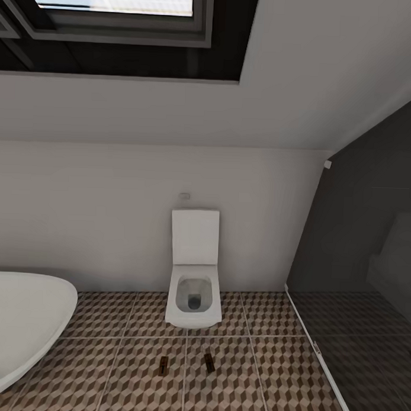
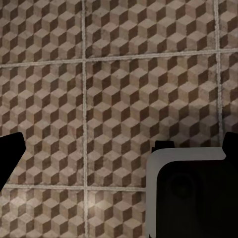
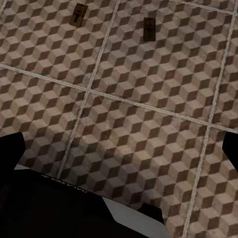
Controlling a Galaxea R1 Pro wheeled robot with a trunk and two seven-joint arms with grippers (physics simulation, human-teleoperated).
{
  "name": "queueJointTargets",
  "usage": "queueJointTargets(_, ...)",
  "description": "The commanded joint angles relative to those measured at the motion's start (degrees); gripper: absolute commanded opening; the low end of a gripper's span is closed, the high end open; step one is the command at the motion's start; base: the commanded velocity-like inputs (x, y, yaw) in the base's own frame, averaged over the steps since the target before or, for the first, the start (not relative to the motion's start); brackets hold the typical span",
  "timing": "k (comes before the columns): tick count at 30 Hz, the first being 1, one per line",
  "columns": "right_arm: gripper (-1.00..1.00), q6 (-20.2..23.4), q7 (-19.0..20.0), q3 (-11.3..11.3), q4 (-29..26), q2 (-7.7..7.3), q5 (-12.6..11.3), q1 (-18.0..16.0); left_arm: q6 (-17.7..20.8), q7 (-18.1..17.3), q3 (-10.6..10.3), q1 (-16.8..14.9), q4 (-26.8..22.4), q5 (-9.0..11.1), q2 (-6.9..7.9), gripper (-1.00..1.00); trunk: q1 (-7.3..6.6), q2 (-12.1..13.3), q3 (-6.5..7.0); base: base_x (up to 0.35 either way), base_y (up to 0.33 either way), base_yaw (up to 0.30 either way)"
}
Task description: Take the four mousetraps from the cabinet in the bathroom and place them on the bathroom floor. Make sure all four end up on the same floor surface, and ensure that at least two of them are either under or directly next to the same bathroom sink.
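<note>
Two mousetraps point(image 1: 163, 366) point(image 1: 209, 362) lie flat on the cube-patterned bathroom floor point(image 1: 282, 380), low in the head view before the toilet point(image 1: 194, 288), likely light, stiff boards best pinched across their long edges; both grippers are open and empty.

Two mousetraps point(image 1: 163, 366) point(image 1: 209, 362) are laid side by side on the bathroom floor point(image 1: 271, 374), apart, each on its own tile, just before the toilet point(image 1: 194, 288). The bathtub point(image 1: 17, 323) is set left; a glass partition point(image 1: 357, 282) is placed right.
</note>
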Motion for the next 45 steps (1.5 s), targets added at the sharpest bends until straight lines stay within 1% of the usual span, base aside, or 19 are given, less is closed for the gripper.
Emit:
queueJointTargets(1, 1.00, -0.18, 0.00, -0.16, 0.07, 0.01, 0.33, -0.06, -0.33, 0.08, -0.47, -0.09, 0.19, 0.24, -0.03, 1.00, 0.03, -0.13, -0.13, 0.000, 0.000, 0.000)
queueJointTargets(45, 1.00, -0.17, -0.01, -0.16, 0.07, 0.01, 0.33, -0.06, -0.31, 0.08, -0.43, -0.09, 0.19, 0.24, -0.03, 1.00, 0.03, -0.13, -0.13, 0.000, 0.000, 0.000)
